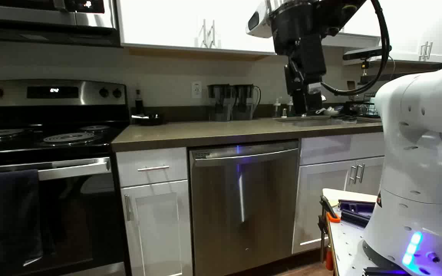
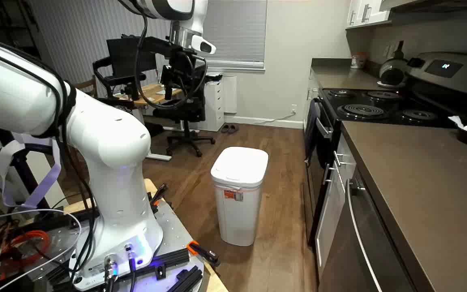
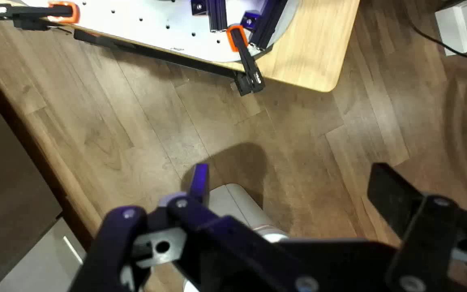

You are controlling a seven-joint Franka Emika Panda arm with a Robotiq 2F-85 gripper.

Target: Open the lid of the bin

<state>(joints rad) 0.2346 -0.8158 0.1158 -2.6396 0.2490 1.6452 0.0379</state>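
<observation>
The white bin (image 2: 238,215) stands upright on the wood floor in an exterior view. Its white lid (image 2: 239,165) lies flat and closed on top, with an orange label just below the rim. In the wrist view the bin (image 3: 231,205) shows only in part, behind my gripper's left finger. A bit of its lid (image 3: 275,237) shows there, and the rest is hidden by the gripper body. My gripper (image 3: 291,166) is open and empty, its fingers wide apart, high above the floor. The gripper also shows in an exterior view (image 1: 307,105), pointing down. The bin is out of that view.
The robot's table (image 3: 306,61) has clamps (image 3: 249,65) sticking out past its edge. The counter (image 2: 420,182), dishwasher (image 1: 244,207) and stove (image 2: 363,103) line one side of the floor. An office chair (image 2: 187,140) and desk stand farther back beyond the bin.
</observation>
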